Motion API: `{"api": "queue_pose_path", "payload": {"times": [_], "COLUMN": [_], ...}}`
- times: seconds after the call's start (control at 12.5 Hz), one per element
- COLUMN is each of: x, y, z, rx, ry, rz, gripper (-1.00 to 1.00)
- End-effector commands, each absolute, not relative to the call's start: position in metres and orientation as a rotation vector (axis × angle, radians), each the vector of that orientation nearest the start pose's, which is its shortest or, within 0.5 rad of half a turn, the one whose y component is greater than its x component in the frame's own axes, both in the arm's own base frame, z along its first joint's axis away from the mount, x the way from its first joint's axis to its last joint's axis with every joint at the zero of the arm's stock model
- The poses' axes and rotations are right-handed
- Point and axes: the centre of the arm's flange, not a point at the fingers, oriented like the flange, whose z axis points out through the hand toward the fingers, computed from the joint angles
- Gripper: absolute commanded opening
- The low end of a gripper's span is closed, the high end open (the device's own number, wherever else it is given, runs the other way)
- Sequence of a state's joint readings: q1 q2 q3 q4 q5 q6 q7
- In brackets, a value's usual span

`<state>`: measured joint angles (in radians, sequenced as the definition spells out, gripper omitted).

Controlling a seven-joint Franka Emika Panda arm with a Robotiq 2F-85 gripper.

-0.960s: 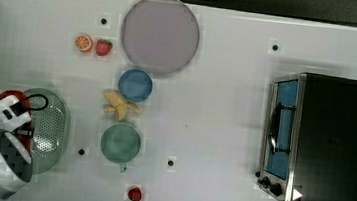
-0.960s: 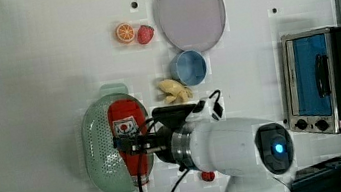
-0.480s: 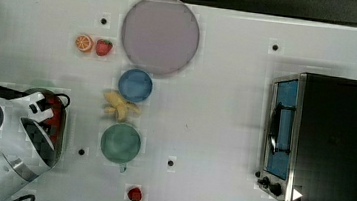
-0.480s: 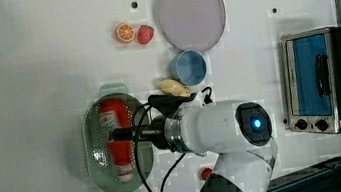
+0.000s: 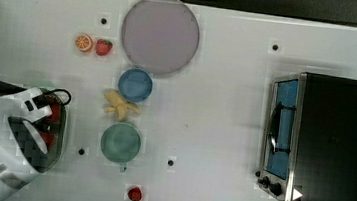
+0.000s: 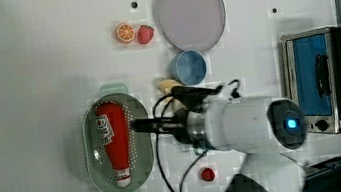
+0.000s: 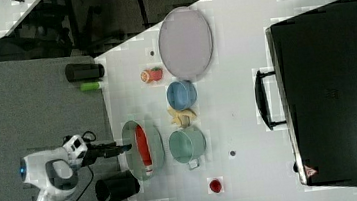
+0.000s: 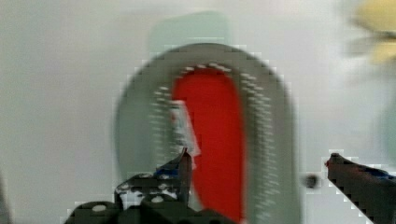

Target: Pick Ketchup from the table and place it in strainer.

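Note:
The Ketchup, a red bottle with a white ribbed end, lies flat inside the strainer, a pale green oval basket with a perforated bottom. My gripper hangs over the strainer's edge on the left view's right side, apart from the bottle. In the wrist view the gripper is open, its dark fingers spread to either side of the Ketchup lying below in the strainer. In the right view the gripper points at the strainer and the Ketchup. In the top view the arm covers most of the strainer.
A green cup, a banana and a blue bowl stand close to the strainer. Farther off are a purple plate, a strawberry, an orange slice, a small red round object and a toaster oven.
The gripper was shut on the Ketchup over the strainer; it has opened and drawn back toward the left view's right. The bottle now lies loose in the strainer.

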<state>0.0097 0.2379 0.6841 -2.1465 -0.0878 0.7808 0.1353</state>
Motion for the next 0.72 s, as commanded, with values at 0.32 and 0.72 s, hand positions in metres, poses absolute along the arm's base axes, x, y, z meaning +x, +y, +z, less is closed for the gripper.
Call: {"api": "queue_pose_path", "payload": {"times": [0.32,0.72], "x": [0.510,0.524], "y": [0.233,0.119], "z": [0.474,0.561], "rx": [-2.961,-2.921], "ry": [0.861,1.083], "rz": [-0.026,0.004], "gripper": [1.00,1.00]}}
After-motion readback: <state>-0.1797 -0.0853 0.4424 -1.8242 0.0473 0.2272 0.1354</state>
